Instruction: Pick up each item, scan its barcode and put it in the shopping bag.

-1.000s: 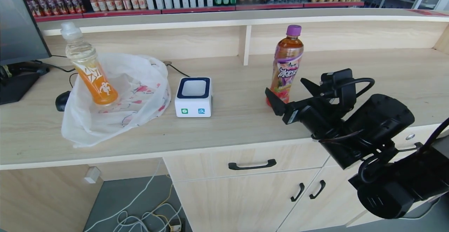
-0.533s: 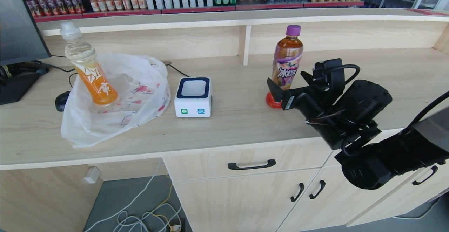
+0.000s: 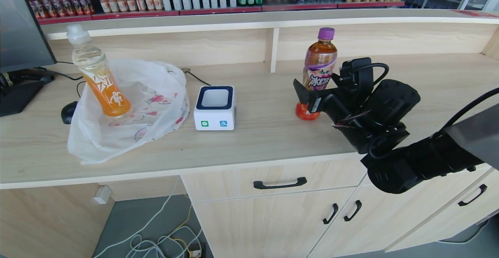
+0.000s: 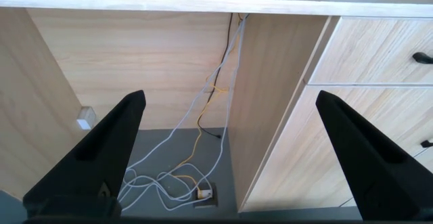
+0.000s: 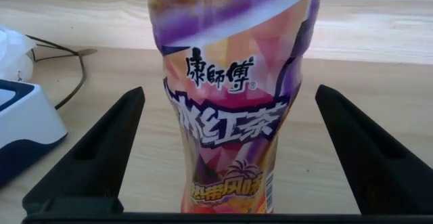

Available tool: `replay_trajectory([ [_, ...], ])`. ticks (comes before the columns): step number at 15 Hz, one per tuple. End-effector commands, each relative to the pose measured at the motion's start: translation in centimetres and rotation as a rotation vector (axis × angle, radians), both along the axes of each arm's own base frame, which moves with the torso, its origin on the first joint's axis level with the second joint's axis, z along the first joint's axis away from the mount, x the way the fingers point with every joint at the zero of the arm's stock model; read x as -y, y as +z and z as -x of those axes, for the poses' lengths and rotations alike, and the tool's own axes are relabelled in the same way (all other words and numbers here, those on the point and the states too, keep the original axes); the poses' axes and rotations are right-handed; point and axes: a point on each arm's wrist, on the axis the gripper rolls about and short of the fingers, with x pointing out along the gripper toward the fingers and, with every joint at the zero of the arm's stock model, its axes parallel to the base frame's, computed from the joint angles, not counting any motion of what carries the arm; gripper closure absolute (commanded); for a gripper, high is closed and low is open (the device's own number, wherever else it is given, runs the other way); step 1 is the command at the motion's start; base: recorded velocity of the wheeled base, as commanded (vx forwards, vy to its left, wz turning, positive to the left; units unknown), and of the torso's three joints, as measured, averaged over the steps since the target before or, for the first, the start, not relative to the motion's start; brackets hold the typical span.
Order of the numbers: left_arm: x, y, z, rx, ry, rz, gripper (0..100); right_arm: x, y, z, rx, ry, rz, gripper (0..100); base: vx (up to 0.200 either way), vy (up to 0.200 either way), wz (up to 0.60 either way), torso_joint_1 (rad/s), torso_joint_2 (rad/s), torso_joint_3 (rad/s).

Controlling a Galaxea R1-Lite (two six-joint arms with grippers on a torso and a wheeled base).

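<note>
Tea bottle (image 3: 319,61) stands upright on the table (image 3: 265,133), right of the scanner (image 3: 215,108), with the right pincer (image 3: 316,88) spread apart around it, not touching. Left of the scanner, an orange bottle (image 3: 97,75) leans in the bag (image 3: 156,110). Left pincer (image 4: 230,95) is apart, below table level.

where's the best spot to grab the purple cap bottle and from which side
Grip the purple-capped bottle on its labelled lower body, coming in level from the robot's side. It stands upright on the counter, and the open right gripper brackets it there.
</note>
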Motion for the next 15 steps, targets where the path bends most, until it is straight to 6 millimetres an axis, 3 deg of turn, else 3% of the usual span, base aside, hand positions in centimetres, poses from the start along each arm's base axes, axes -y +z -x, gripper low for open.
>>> replay_trajectory([
  [1,0.0,0.0,0.0,-0.001,0.000,0.000,0,-0.3,0.1,-0.7,0.005,0.001,-0.002,0,0.000,0.000,0.00,0.000,0.00,0.000],
  [9,0.0,0.0,0.0,0.000,0.000,0.000,0,-0.4,1.2,-2.6,0.002,-0.010,-0.020,0,0.000,0.000,0.00,0.000,0.00,0.000],
  [15,0.0,0.0,0.0,-0.003,0.000,0.000,0,-0.4,1.0,-2.9,0.001,-0.013,-0.019,0,0.000,0.000,0.00,0.000,0.00,0.000],
])
